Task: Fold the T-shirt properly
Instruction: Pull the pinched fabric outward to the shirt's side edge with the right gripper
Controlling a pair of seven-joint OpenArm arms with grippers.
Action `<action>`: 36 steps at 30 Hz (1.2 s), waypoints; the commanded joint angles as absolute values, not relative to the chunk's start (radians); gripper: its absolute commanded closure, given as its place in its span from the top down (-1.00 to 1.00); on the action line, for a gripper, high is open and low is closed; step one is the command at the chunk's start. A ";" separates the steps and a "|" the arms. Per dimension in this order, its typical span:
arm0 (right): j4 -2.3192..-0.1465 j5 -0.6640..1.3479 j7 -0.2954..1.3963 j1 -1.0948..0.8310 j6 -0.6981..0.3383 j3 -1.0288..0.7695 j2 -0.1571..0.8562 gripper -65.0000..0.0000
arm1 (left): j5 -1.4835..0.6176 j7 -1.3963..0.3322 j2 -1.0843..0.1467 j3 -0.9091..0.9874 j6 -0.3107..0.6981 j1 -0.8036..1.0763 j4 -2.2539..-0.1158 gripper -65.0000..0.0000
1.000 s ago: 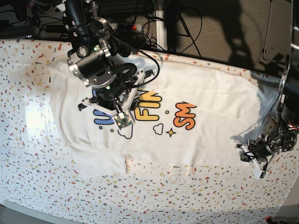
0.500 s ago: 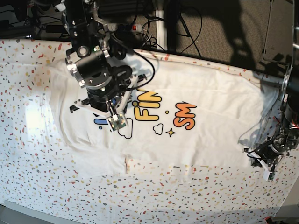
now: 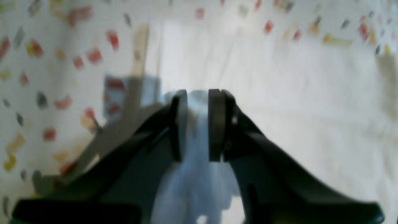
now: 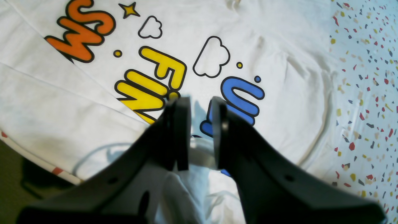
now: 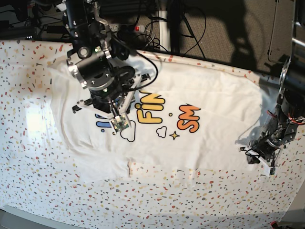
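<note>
The white T-shirt (image 5: 209, 102) lies spread print-up on the speckled table covering (image 5: 28, 181), the right arm (image 5: 97, 71) hanging over the blue letters of its print while the left gripper (image 5: 259, 155) sits low at the shirt's far edge.

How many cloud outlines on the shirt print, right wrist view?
2. A small cloud sits by the star, beside the orange letters. A larger cloud sits between the yellow and blue letters. The right gripper covers part of the T-shirt print, so more may be hidden.
</note>
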State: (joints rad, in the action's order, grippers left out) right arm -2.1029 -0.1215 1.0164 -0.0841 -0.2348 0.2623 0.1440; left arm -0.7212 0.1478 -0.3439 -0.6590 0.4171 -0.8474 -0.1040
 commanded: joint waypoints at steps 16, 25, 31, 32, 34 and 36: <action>-2.123 -0.120 1.000 -0.075 -0.230 0.262 0.144 -0.61 | -0.444 0.093 -0.406 -0.655 0.414 -0.925 -0.131 -0.57; -2.103 -0.177 0.917 -0.075 -0.224 0.203 0.144 -0.61 | -0.503 0.089 -0.511 -0.655 0.553 -0.994 -0.140 -0.57; -1.973 -0.033 0.922 -0.070 -0.320 0.060 0.144 -0.61 | -0.581 0.095 -0.532 -0.655 0.663 -0.983 -0.180 -0.57; -1.966 -0.033 0.945 -0.070 -0.371 0.050 0.144 -0.60 | -0.580 0.101 -0.527 -0.655 0.663 -0.980 -0.197 -0.57; -1.964 0.023 0.983 -0.070 -0.442 0.046 0.154 -0.44 | -0.570 0.102 -0.512 -0.655 0.663 -0.978 -0.227 -0.57; -1.964 0.134 1.010 -0.070 -0.474 0.051 0.163 -0.26 | -0.534 0.105 -0.493 -0.654 0.663 -0.979 -0.262 -0.57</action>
State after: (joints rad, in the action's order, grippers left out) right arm -1.9457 0.1459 1.0229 -0.0826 -0.4793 0.0532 0.1608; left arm -0.5137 0.0750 -0.4820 -0.6567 0.6579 -0.9367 -0.2497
